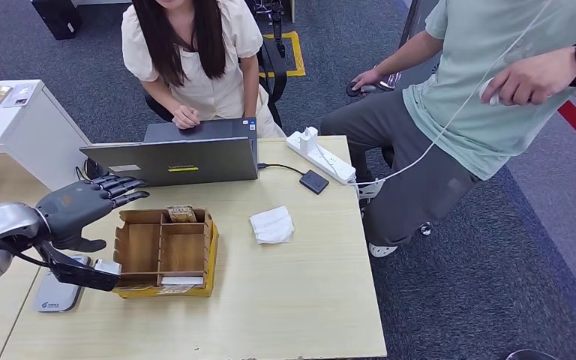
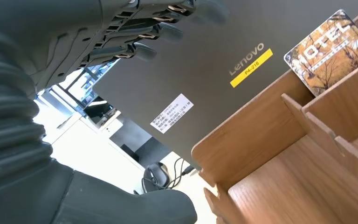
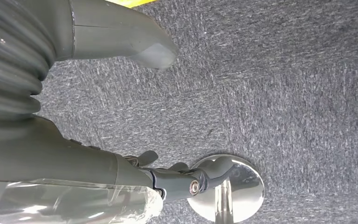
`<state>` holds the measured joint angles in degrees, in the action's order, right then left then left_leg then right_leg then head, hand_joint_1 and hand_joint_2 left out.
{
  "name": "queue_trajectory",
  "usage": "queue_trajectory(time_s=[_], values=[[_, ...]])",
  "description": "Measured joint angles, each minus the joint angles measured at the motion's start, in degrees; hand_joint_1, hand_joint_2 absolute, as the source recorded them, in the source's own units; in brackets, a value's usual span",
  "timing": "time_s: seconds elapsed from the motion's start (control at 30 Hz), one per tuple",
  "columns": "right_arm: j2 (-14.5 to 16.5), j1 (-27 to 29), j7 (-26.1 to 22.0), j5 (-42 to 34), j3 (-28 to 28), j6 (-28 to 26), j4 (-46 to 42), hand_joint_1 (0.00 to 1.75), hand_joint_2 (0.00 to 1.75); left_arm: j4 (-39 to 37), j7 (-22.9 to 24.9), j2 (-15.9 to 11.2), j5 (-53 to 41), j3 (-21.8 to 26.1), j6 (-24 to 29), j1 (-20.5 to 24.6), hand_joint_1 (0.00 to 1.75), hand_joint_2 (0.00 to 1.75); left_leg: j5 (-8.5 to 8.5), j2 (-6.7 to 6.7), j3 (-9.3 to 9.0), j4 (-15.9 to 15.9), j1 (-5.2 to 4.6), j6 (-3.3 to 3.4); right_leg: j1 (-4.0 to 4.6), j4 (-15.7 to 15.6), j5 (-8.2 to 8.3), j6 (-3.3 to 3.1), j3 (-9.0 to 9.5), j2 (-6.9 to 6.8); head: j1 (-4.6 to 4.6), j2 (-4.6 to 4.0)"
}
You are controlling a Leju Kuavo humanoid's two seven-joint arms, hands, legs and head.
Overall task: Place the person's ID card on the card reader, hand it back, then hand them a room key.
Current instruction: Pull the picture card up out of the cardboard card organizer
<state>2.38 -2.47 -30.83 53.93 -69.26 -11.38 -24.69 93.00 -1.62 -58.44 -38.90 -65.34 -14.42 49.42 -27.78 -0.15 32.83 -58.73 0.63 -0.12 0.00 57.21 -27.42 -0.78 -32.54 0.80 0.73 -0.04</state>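
My left hand (image 1: pixel 82 206) hovers open and empty over the table's left side, fingers stretched toward the laptop. It is just left of the wooden organizer (image 1: pixel 139 247). A hotel key card (image 1: pixel 181 214) with an autumn-tree print stands upright in the organizer's back compartment. In the left wrist view the same key card (image 2: pixel 328 51) sits beyond my left hand (image 2: pixel 121 37), apart from it. The grey card reader (image 1: pixel 56 292) lies flat below my forearm near the table's left edge. My right hand (image 3: pixel 102 163) hangs over the carpet, holding nothing, its fingers loosely bent.
A grey laptop (image 1: pixel 172 159) stands behind the organizer, with a person in a cream top resting one hand on its edge. A folded tissue (image 1: pixel 272 225), a black adapter (image 1: pixel 313 181) and a white power strip (image 1: pixel 321 154) lie to the right. A seated person in a green shirt is at the table's right.
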Motion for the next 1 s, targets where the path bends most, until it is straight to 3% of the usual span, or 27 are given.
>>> queue_trajectory(time_s=[0.6,1.0], values=[[0.56,-0.08,-0.13,1.07,-2.11,0.17,-1.1,0.0,1.75,1.96,-1.56,1.28,-4.7,7.85,-1.26,-5.17,0.0,1.75,0.0,-0.01,0.0,0.0,0.0,0.0,0.01,0.0,0.0,0.0,-0.01,0.0,-0.01,-0.01],[1.02,-0.11,-0.08,1.42,-2.7,0.1,-1.4,0.0,1.75,3.46,-2.64,2.74,-5.79,8.75,-1.02,-8.53,0.0,1.75,0.0,-0.02,0.0,0.0,0.0,0.0,0.0,0.0,0.0,0.0,0.0,0.0,-0.01,-0.01]])
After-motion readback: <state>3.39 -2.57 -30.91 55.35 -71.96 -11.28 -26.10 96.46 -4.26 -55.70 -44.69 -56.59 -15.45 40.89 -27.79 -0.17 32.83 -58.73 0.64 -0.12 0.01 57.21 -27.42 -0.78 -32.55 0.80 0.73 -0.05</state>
